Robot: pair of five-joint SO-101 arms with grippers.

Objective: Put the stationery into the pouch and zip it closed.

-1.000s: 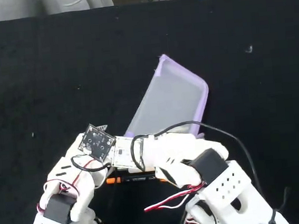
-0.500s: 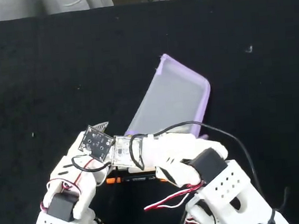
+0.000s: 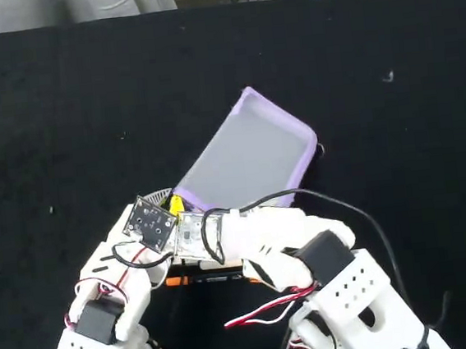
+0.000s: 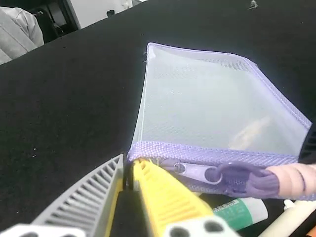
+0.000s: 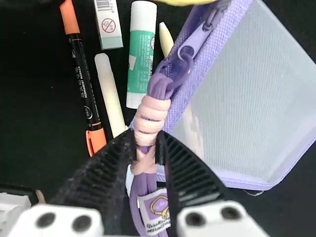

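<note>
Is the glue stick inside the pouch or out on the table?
Out. The glue stick lies on the table beside the pouch, not inside it.

Glue stick (image 5: 139, 54) and marker (image 5: 81, 84) side by side, just beside the pouch (image 5: 247, 98)

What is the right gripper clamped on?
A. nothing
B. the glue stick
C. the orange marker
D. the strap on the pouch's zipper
D: the right gripper pinches the pink-and-purple strap hanging from the zipper of the pouch.
</note>
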